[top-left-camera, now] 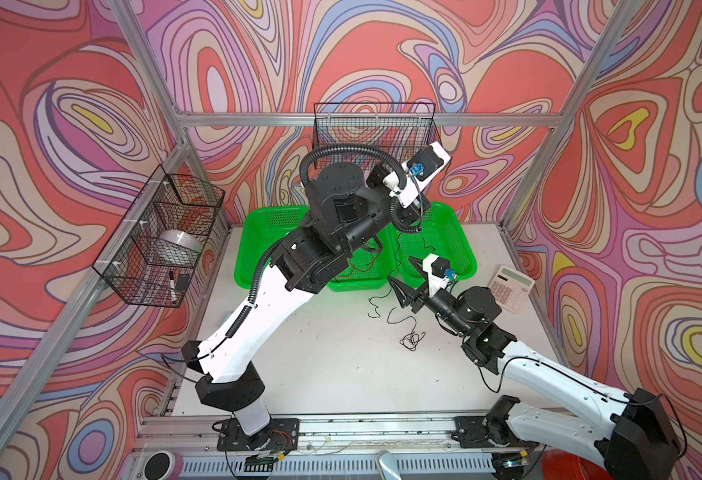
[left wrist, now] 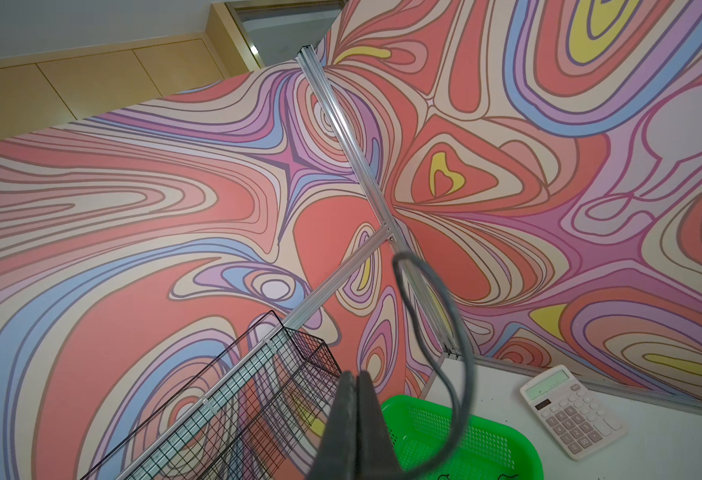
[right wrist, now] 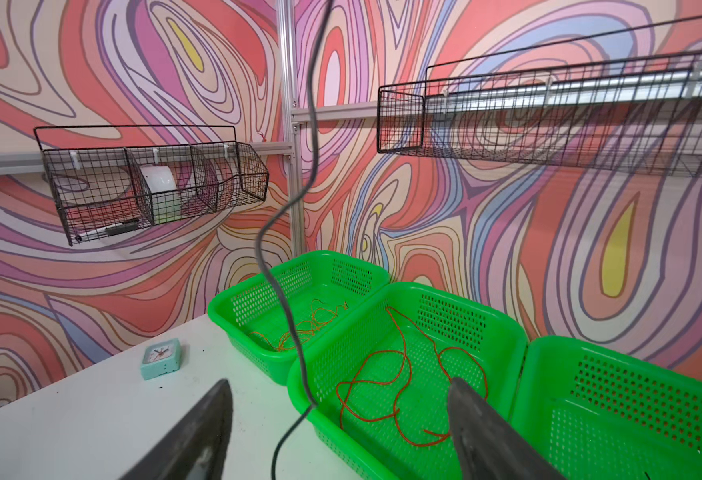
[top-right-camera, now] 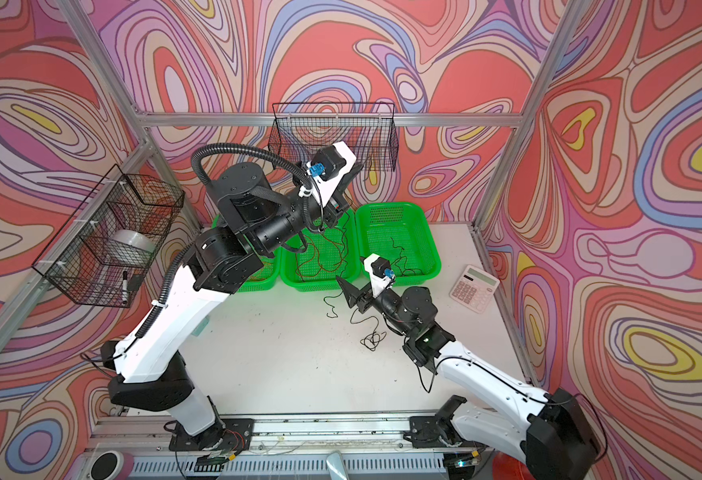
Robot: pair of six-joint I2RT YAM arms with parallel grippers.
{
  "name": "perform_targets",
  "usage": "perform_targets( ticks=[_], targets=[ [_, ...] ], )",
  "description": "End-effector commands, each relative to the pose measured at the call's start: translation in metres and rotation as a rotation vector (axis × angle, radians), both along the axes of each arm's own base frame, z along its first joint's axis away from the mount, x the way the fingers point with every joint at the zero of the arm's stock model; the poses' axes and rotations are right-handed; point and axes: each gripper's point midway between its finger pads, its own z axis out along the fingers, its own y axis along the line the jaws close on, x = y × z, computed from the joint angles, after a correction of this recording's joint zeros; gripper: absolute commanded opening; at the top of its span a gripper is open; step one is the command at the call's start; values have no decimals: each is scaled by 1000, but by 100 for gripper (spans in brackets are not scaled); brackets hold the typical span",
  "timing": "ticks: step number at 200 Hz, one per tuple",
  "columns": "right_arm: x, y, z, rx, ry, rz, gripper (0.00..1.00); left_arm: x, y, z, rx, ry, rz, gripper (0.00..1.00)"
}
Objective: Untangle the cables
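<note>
In both top views three green baskets stand in a row along the far edge of the tabletop (top-right-camera: 278, 357): the left basket (top-right-camera: 264, 284), the middle basket (top-right-camera: 320, 285) and the right basket (top-right-camera: 390, 205). The left gripper (top-right-camera: 356, 167) hangs high above them. The right gripper (top-left-camera: 400, 269) hangs lower, above where the middle and right baskets meet, at their near rims, with its jaws spread. A black cable (top-left-camera: 411, 338) lies snarled on the tabletop just near of it. A red cable (top-right-camera: 324, 249) lies in the middle basket. A calculator (top-left-camera: 513, 289) lies near the right edge.

In the left wrist view the jaws are pressed together, tips touching. A blurred dark loop, probably the black cable, arcs up beside them and seems pinched lower down.

In the right wrist view the jaws stand wide apart. The black cable hangs from above, passes between them, crosses the middle basket's near rim and drops to the tabletop. An orange cable (right wrist: 299, 328) lies in the left basket, and the red cable sprawls over the middle basket's floor. A small clock (right wrist: 161, 357) stands on the tabletop to the left.
</note>
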Motion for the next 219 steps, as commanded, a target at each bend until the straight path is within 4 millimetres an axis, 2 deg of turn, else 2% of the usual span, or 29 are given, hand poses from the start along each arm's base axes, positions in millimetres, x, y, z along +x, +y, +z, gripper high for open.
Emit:
perform_targets(
  ticks=[1,11,33,51,64,66,73,90,109,135,159,178,196,211,219],
  targets=[
    [-3,7,29,44,-61,37,72,-3,4,7,-26,-8,-6,0],
    [-1,4,34,56,-64,17,63,-1,5,4,-20,1,4,0],
    [3,-3,41,60,-52,-27,24,4,10,-4,-17,23,33,0],
    [4,-6,41,35,-42,-46,0,9,18,-10,-39,64,38,0],
    [4,-9,45,24,-45,-62,0,15,25,-23,-46,111,50,0],
    [4,-9,44,21,-44,-63,0,15,28,-18,-69,104,49,0],
    [3,-11,47,15,-48,-73,0,20,33,-24,-89,129,52,0],
    [6,-18,52,-15,-43,-113,0,32,49,-43,-141,211,63,0],
    [13,-24,59,-62,-31,-168,0,47,68,-71,-179,292,83,20],
    [23,-34,78,-75,-37,-218,0,65,97,-116,-261,419,111,44],
    [38,-40,89,-80,-14,-243,0,75,117,-162,-292,505,146,55],
    [54,-48,101,-40,14,-247,0,78,124,-198,-270,583,155,63],
    [75,-56,112,35,61,-224,0,75,128,-231,-244,631,162,73],
    [91,-55,117,79,96,-192,0,71,135,-253,-231,630,183,83],
    [98,-53,120,82,95,-188,0,70,141,-265,-229,636,201,85]
  ],
)
